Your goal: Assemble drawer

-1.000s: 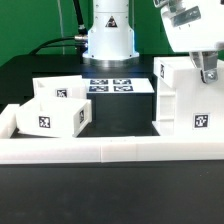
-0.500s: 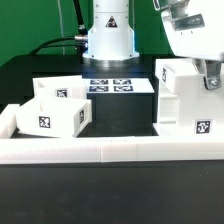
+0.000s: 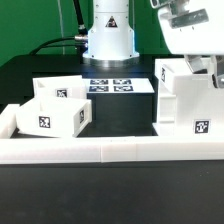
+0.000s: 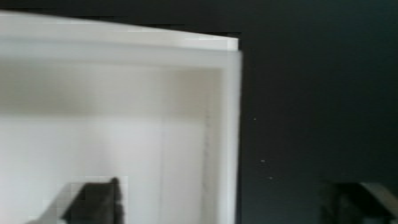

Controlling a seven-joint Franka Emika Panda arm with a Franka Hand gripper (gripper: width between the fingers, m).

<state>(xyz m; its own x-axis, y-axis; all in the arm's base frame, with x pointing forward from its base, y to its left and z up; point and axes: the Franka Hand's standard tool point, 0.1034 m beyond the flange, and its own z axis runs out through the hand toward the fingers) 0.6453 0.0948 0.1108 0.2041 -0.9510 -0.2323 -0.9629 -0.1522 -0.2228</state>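
Count: 1 casing, 2 trays, 1 pincer.

The casing stands upright on the bench near the edge at the exterior view's right. It has 2 tags visible, 1 low on its camera-side face and 1 high on its side facing the trays. Both trays sit twd the opposite edge, at the exterior view's left. The front tray and rear tray are close together, the front one partly covering the rear. The front one shows 2 tags and the rear one 1, and both are well apart from the casing.

The pincer is at the casing's top, on the side by the exterior view's right. In the wrist view the pincer is spread wide, w/ dark fingers on either side of the casing's thin side wall. One finger is over the white inside and the other over the dark bench. There is a clear gap on both sides of the wall and nothing is gripped.

Other things:
- 1 low white rail runs along the camera-side edge and turns up the edge at the exterior view's left, fencing in the parts.
- 1 marker board w/ several tags lies flat twd the far edge, btwn the trays and the casing.
- The robot base stands just behind the marker board.
- Black cable trails beside the base.

Bare bench separates the trays from the casing.
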